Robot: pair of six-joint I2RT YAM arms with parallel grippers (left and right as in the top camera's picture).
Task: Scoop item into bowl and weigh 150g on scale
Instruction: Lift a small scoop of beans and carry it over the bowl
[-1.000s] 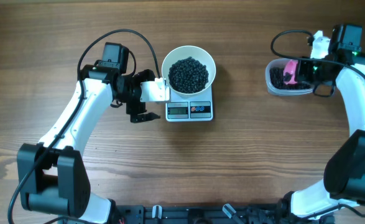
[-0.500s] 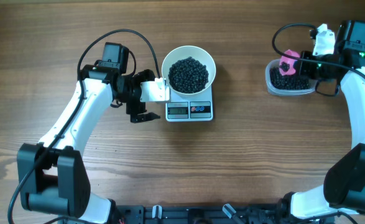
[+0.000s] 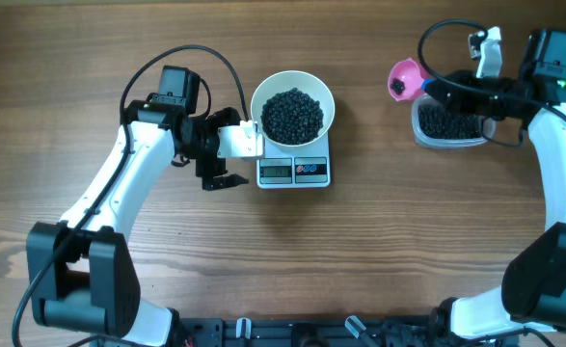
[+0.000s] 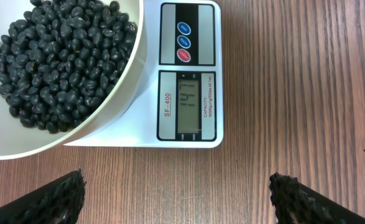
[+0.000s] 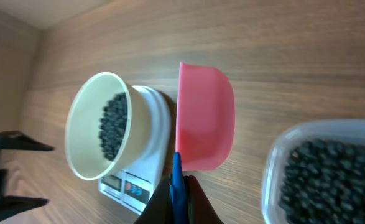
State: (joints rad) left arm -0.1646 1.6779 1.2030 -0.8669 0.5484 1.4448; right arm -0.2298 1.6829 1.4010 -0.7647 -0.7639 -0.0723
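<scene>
The white bowl (image 3: 293, 109) heaped with black beans (image 3: 293, 115) stands on the scale (image 3: 294, 170). In the left wrist view the scale's display (image 4: 190, 104) seems to read 147. My left gripper (image 3: 221, 166) is open just left of the scale, with bare wood between its fingertips (image 4: 58, 199). My right gripper (image 3: 437, 89) is shut on the blue handle (image 5: 177, 186) of the pink scoop (image 3: 405, 79). It holds the scoop in the air left of the clear tub (image 3: 448, 125). A small dark spot of beans shows in the scoop's cup.
The clear tub (image 5: 331, 168) at the far right holds more black beans. Bare wooden table lies between scale and tub. A black cable loops above the left arm (image 3: 181, 58).
My right gripper has lifted the pink scoop out of the tub and carried it up and left, toward the bowl. The left arm has not moved.
</scene>
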